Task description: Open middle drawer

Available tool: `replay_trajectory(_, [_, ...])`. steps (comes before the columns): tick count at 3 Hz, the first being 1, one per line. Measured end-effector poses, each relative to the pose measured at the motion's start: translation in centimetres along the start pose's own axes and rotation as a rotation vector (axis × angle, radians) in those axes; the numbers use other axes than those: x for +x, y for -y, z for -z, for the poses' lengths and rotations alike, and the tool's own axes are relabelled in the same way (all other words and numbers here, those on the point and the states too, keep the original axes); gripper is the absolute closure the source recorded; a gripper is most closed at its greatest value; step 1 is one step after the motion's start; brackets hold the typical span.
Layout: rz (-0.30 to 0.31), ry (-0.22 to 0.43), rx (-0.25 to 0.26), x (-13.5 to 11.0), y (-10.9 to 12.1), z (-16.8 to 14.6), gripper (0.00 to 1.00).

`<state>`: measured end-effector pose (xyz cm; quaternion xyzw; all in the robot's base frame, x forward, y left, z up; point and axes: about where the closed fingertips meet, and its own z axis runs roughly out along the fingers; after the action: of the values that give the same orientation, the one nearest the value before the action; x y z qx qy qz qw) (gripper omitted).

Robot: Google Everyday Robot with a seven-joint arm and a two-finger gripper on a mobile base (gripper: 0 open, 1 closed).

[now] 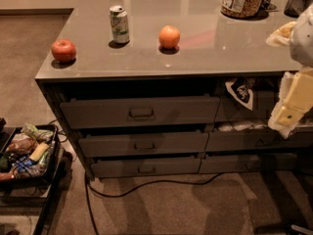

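A: Arm position, single camera view?
B: Only the far right edge shows it. A white rounded arm segment (304, 37) sits at upper right, cut off by the frame border.
A: And under that?
B: A pale cream-yellow piece hangs down from it, long axis near vertical, lower end leaning a little to the left. Logged as the gripper (289, 112), at mid-height on the right edge.
A: Touching anything?
B: No contact visible; it hangs free with nothing held.
A: Rest of the robot?
B: Base and upper arm are out of view
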<state>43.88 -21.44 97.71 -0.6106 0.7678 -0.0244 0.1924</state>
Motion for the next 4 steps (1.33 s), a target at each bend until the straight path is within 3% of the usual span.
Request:
replay_trajectory(2, [0.085, 0.241, 0.085, -1.2, -0.8, -2.8, 0.0])
replay_trajectory(3, [0.103, 0.318, 0.058, -2.2, -1.1, -4.7, 0.0])
replay_trajectory(4, [0.105, 0.324, 0.057, -2.3, -1.1, -4.7, 0.0])
